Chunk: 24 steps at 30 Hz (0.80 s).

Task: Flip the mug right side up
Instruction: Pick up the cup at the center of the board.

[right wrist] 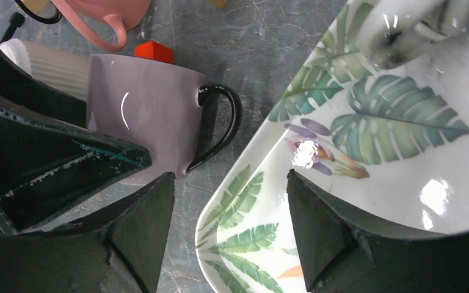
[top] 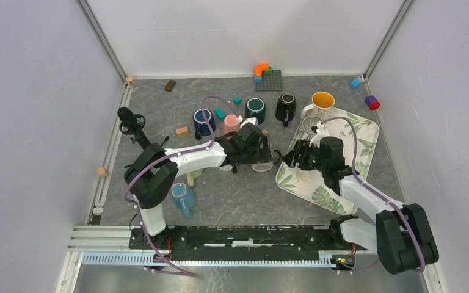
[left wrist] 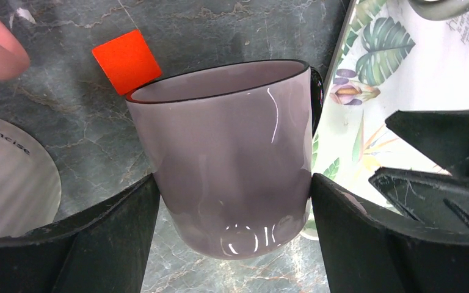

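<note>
Mauve mug (left wrist: 226, 165) clasped between left fingers (left wrist: 98, 244), left arm (top: 189, 160) stretched forward, right fingers (right wrist: 140, 238) spread, empty

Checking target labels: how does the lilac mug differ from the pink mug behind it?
Colour: the lilac mug has a black handle and rim; the pink mug's handle is pink.
Grip: the lilac mug sits between the fingers of the left claw; the pink mug is untouched.
Place: the lilac mug is beside the leaf-print tray; the pink mug is farther back.
Both are one-handled mugs.

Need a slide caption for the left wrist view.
Left pincer clasps the lilac mug, orange block behind, leaf-print tray alongside.
</note>
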{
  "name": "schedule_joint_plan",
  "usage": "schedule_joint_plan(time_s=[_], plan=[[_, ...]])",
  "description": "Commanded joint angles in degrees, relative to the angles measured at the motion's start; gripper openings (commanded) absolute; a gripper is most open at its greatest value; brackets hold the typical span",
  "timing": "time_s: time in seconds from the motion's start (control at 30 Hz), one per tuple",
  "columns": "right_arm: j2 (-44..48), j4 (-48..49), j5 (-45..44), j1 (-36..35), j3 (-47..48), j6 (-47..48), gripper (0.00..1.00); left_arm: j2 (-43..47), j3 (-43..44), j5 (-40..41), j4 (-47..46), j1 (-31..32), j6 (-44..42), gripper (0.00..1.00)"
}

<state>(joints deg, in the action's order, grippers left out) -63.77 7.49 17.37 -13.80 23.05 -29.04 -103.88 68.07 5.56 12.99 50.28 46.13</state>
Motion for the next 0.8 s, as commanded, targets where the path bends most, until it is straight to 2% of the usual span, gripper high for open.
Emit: schedule_joint_plan(time_s=[0.0,0.47,0.77], plan=[[-2.88,6.62,3.07,0.18,3.6,0.94,0.7,3.36,-2.51,-3.48,-6.34,-0.49,-5.43,0.29],[-11.43,9.4,6.72,0.2,5.65,3.04,0.65,6.45,-6.53,-9.99,-14.38,-1.55,-7.8,0.28],[-13.07,10.01,7.84,0.24,5.43,3.24,0.63,7.79,-7.34,-12.19,-16.93,-2.29,-7.67,0.27]])
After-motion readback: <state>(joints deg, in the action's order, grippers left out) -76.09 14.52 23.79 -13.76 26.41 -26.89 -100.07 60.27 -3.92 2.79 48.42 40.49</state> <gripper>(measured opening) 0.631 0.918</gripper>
